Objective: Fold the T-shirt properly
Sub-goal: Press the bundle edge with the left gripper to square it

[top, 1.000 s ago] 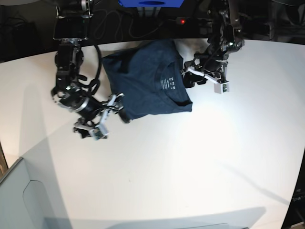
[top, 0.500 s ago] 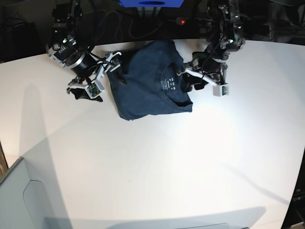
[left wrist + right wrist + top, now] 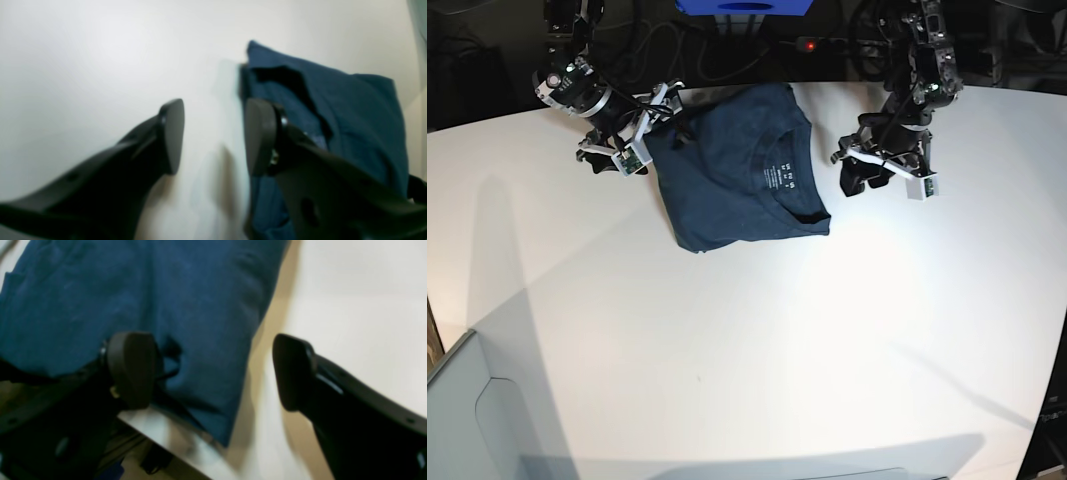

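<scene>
The T-shirt (image 3: 742, 180) is dark navy and lies folded into a rough rectangle on the white table (image 3: 777, 350), collar and white neck label facing up. In the base view my right gripper (image 3: 670, 125) is at the shirt's far-left edge. In its wrist view that gripper (image 3: 213, 373) is open wide, one finger (image 3: 133, 370) over the T-shirt (image 3: 166, 290) and a shirt corner lying between the jaws. My left gripper (image 3: 855, 178) hovers just right of the collar side. Its wrist view shows it (image 3: 213, 133) open and empty beside the T-shirt (image 3: 350, 110).
A blue box (image 3: 742, 8), black cables and a red light (image 3: 810, 45) sit behind the table's far edge, close to the shirt. A grey panel (image 3: 467, 420) stands at the near-left corner.
My right gripper swung from the shirt's near-left corner up to its far-left edge. My left gripper drew back to the right, away from the collar. The shirt stayed folded in place.
</scene>
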### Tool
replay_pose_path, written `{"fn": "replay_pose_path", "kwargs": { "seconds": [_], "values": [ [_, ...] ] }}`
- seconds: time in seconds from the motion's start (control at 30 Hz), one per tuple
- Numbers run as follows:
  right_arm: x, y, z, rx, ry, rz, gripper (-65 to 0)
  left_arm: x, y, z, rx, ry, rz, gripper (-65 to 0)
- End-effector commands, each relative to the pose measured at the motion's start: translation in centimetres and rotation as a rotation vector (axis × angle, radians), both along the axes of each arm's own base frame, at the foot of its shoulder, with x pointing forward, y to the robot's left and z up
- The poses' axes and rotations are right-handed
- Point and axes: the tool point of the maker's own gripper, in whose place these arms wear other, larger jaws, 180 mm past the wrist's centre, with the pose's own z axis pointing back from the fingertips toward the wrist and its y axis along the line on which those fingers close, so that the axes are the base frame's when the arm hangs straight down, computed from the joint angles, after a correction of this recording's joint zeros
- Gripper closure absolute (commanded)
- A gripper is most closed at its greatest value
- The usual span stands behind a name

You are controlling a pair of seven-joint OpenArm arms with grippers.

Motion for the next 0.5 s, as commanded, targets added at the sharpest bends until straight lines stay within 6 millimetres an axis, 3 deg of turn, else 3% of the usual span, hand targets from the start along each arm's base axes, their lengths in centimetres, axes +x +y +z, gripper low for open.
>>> {"fn": "replay_pose_path", "kwargs": {
  "seconds": [0.0, 0.17, 0.27, 0.47],
  "values": [
    [0.3, 0.1, 1.4, 0.018, -0.048, 0.010, -53.0, 0.6, -0.3, 1.0, -0.008, -0.038, -0.007, -28.9],
    [0.4, -0.5, 4.5, -0.023, -0.135, 0.029, -53.5, 0.5, -1.6, 0.8, -0.078, -0.037, 0.016, -28.9],
    [1.0, -2.2, 6.3, -0.062, -0.187, -0.016, -53.6, 0.4, -2.7, 0.9, -0.142, -0.039, 0.020, -29.0],
    [1.0, -3.7, 6.3, -0.093, -0.186, -0.045, -53.6, -0.3, -5.4, 0.6, -0.217, -0.021, 0.009, -29.0]
  ]
}}
